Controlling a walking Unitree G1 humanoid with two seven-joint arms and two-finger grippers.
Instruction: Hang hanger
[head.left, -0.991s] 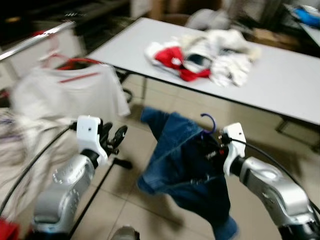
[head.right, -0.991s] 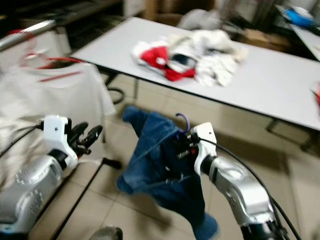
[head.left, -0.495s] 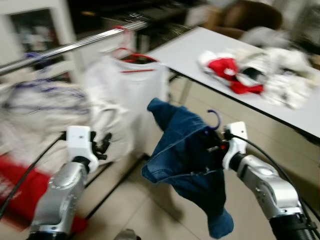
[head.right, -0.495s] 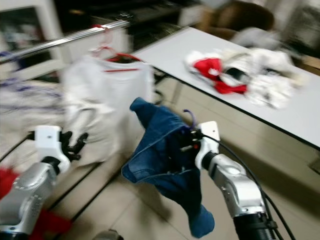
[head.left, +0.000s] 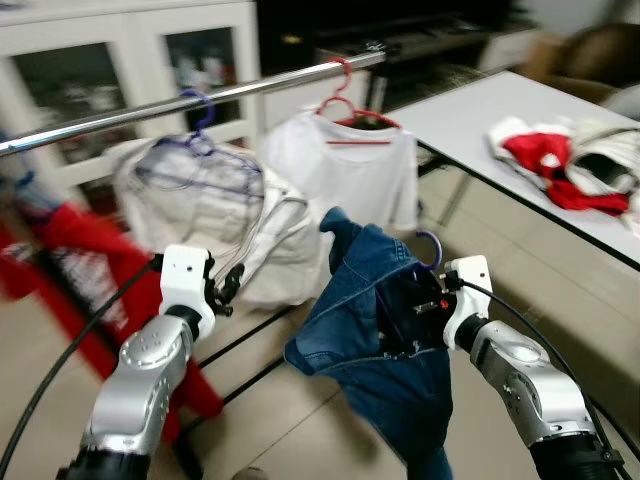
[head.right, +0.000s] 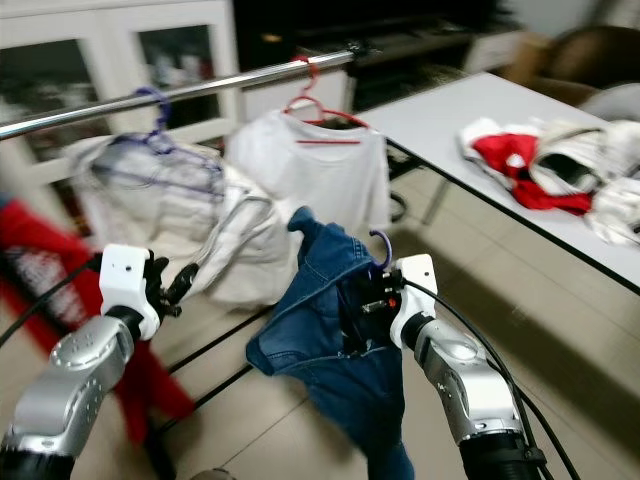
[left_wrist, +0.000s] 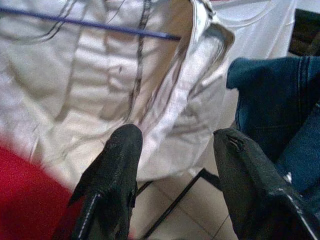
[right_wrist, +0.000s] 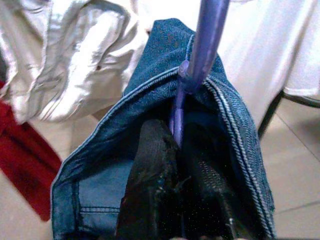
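In the left eye view, the right gripper (head.left: 418, 318) is carrying a purple hanger (head.left: 432, 248) draped with a blue denim garment (head.left: 375, 345), its hook poking up just above the fingers, well below and short of the silver clothes rail (head.left: 190, 102) that is running across the upper scene. A white T-shirt (head.left: 350, 178) on a red hanger (head.left: 345, 100) and a pale garment (head.left: 215, 215) on another purple hanger (head.left: 200, 125) are already hanging from that rail, while a pile of red and white clothes (head.left: 565, 170) is lying on the white table (head.left: 470, 110) to the right. The left gripper (head.left: 222, 290) is hovering empty near the hung garments. The right eye view is showing the same arrangement, with the denim garment hanging free between the two arms above the tiled floor (head.right: 300, 430). In the left wrist view, the two black fingers (left_wrist: 112, 170) are standing apart with nothing between them, pointing at the pale garment. In the right wrist view, the fingers (right_wrist: 155, 165) are clamping closed on the purple hanger's neck inside the denim waistband. By this evidence the hanger is loaded and lifted; raising it and hooking it over the rail is what appears to be left.
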